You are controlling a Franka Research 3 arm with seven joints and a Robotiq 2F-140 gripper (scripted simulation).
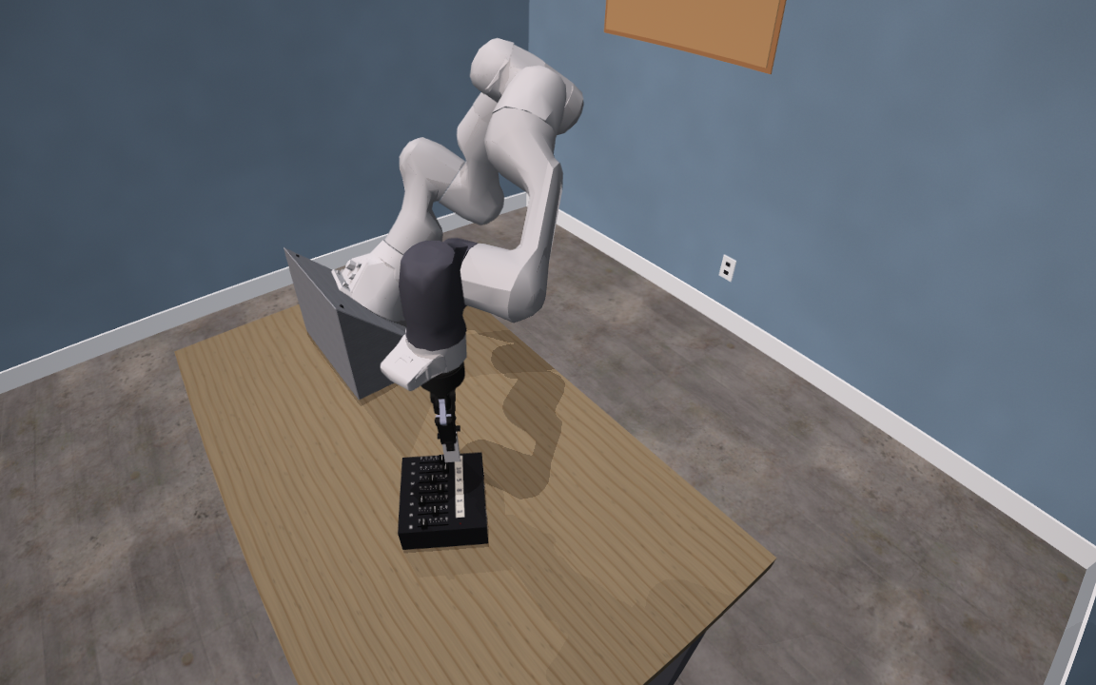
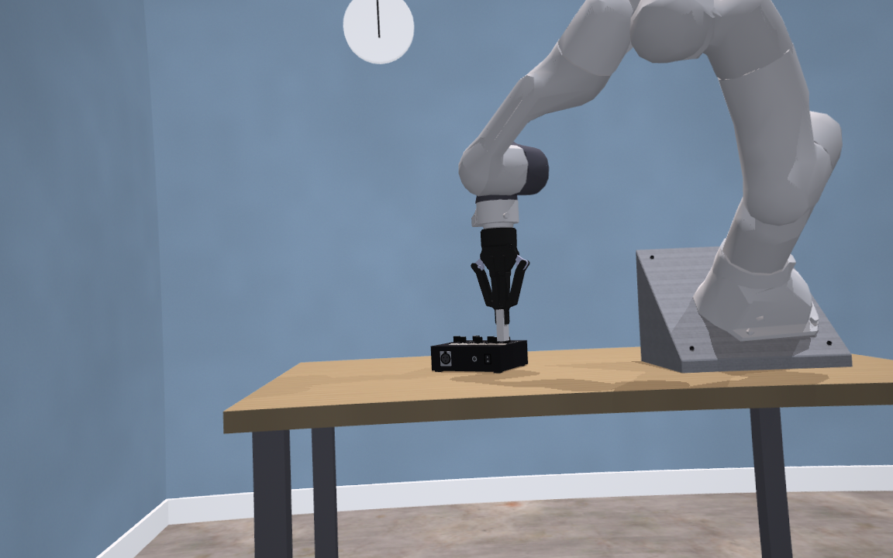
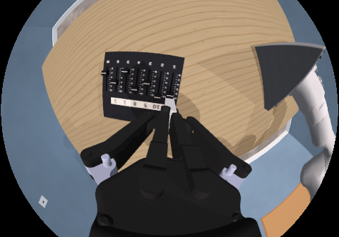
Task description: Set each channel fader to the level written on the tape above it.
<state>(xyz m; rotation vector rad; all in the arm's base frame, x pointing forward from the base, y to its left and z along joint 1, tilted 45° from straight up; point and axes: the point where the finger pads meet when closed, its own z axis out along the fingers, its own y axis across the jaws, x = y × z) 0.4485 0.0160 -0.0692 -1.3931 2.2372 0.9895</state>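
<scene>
While the lighting desk [image 1: 442, 502] stands flat on its feet near the middle of the tabletop [image 1: 296, 442], the tool [image 3: 168, 111] points straight down with its fingers fully closed together, gripping nothing. In the wrist view, the fingertips meet at the desk's 5 o'clock corner, at the right end of the tape strip [image 3: 134, 104], touching or just above the panel. From the arm's grey wedge base [image 2: 671, 325], the desk lies toward 9 o'clock in the exterior view.

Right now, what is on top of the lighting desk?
Rows of fader caps and a white tape strip; the shut pincer covers the strip's end and the nearest fader. Most written levels are readable, upside down.
</scene>
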